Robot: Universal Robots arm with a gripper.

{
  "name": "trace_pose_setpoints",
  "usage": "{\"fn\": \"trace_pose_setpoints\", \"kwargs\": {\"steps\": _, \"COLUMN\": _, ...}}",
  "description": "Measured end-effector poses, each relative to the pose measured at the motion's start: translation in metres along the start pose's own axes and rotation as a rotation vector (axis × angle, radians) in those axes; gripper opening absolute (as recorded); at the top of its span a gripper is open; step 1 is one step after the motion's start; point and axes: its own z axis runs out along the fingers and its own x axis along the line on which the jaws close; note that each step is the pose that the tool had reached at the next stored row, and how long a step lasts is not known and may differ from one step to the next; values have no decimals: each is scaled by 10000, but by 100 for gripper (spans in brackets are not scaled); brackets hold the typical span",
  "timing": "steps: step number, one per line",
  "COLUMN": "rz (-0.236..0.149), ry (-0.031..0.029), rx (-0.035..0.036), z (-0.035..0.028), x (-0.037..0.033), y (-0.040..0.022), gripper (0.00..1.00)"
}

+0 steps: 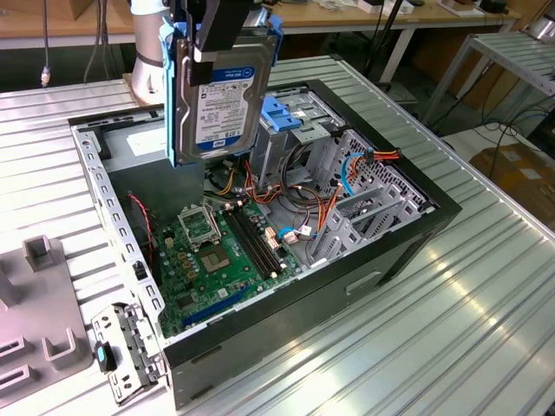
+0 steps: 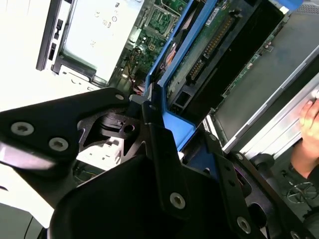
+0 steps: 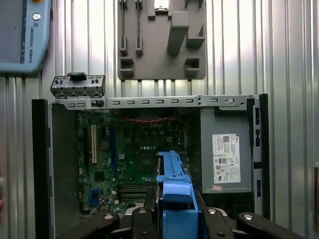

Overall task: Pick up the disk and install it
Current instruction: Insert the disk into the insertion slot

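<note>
The disk [image 1: 218,104], a silver hard drive with a white and blue label in blue carrier rails, hangs upright over the open computer case [image 1: 408,234]. It is above the motherboard [image 1: 217,251], beside the drive cage [image 1: 290,139]. My gripper [image 1: 224,50] is shut on the top of the carrier. In the second wrist view the gripper [image 2: 167,144] clamps the blue rail [image 2: 172,69], and the disk's green circuit board [image 2: 214,40] shows. In the first wrist view the blue carrier [image 3: 173,189] sticks out from the gripper [image 3: 174,221] over the case.
A grey power supply [image 3: 224,149] fills one end of the case. Cables [image 1: 347,173] run by the cage. A grey fixture plate [image 1: 35,329] and a loose metal bracket [image 1: 126,351] lie on the ribbed table. A person's hand [image 2: 309,129] is nearby.
</note>
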Motion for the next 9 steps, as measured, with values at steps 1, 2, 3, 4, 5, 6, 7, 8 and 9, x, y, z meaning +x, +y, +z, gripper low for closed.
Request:
{"fn": "trace_pose_setpoints", "kwargs": {"steps": 1, "rz": 0, "ry": 2, "rx": 0, "z": 1, "x": -1, "y": -32, "gripper": 37}}
{"fn": "trace_pose_setpoints", "kwargs": {"steps": 2, "rz": 0, "ry": 6, "rx": 0, "z": 2, "x": -2, "y": -96, "gripper": 37}}
{"fn": "trace_pose_setpoints", "kwargs": {"steps": 3, "rz": -1, "ry": 8, "rx": 0, "z": 3, "x": -3, "y": -134, "gripper": 37}}
{"fn": "trace_pose_setpoints", "kwargs": {"steps": 4, "rz": 0, "ry": 13, "rx": 0, "z": 3, "x": -4, "y": -171, "gripper": 37}}
{"fn": "trace_pose_setpoints", "kwargs": {"steps": 5, "rz": 0, "ry": 19, "rx": 1, "z": 4, "x": -4, "y": -204, "gripper": 37}}
{"fn": "trace_pose_setpoints", "kwargs": {"steps": 6, "rz": 0, "ry": 31, "rx": 0, "z": 4, "x": -6, "y": -247, "gripper": 37}}
{"fn": "trace_pose_setpoints", "kwargs": {"steps": 7, "rz": 0, "ry": 36, "rx": 1, "z": 5, "x": -6, "y": -264, "gripper": 37}}
{"fn": "trace_pose_setpoints", "kwargs": {"steps": 8, "rz": 0, "ry": 48, "rx": 1, "z": 6, "x": -6, "y": -280, "gripper": 37}}
{"fn": "trace_pose_setpoints", "kwargs": {"steps": 9, "rz": 0, "ry": 61, "rx": 2, "z": 10, "x": -7, "y": -308, "gripper": 37}}
